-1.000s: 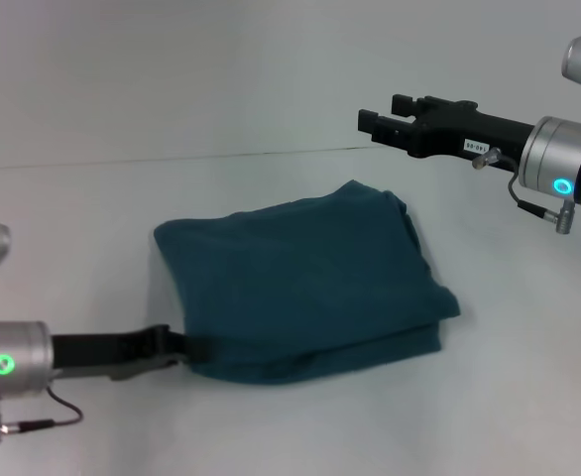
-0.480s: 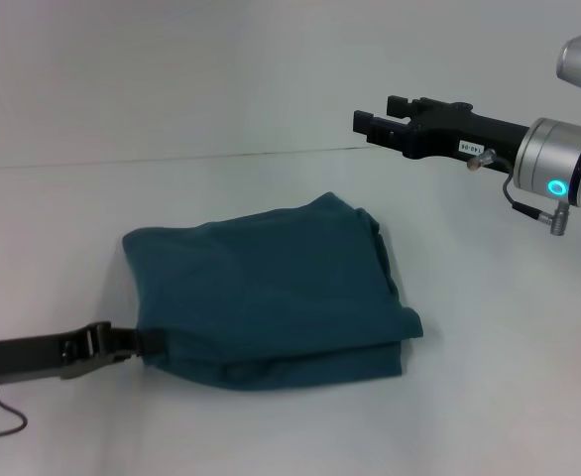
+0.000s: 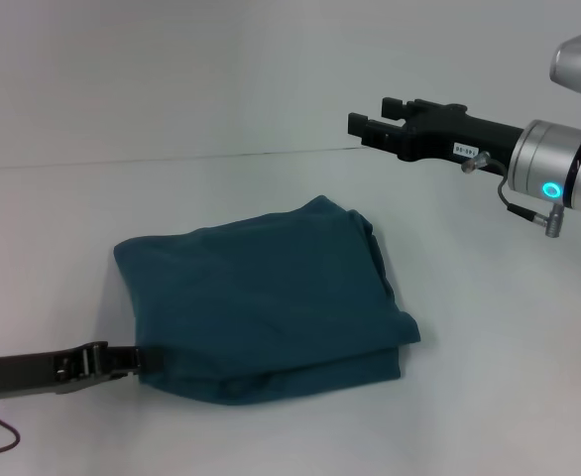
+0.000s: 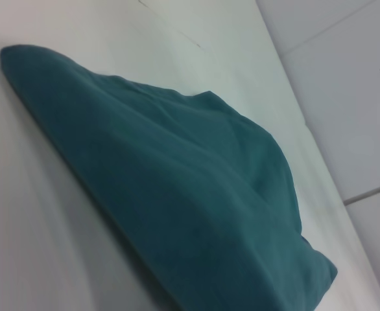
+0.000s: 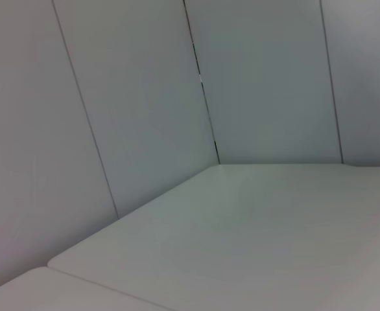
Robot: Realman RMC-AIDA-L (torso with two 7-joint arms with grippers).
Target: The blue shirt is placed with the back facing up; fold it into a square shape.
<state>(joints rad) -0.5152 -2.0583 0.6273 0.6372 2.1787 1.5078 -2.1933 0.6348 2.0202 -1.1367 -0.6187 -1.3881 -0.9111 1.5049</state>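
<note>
Blue shirt (image 3: 261, 297), already folded into a rough square near the table's (image 3: 509, 397) middle, is gripped at its near-left corner by the left gripper (image 3: 137, 359), while the right gripper (image 3: 355, 127) is held aloft beyond it, fingers parted.

Left gripper (image 3: 144, 357) low, level — fingertips together; right gripper (image 3: 358, 127) raised.

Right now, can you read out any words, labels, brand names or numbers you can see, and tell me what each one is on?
White sticker on the right gripper: there is dark print on it, but it is too small to read.
The blue shirt: no lettering shows on the folded cloth, in the head view or in the left wrist view.
The left gripper, at the shirt's near left edge: no label seen.
Table and wall: no text.
</note>
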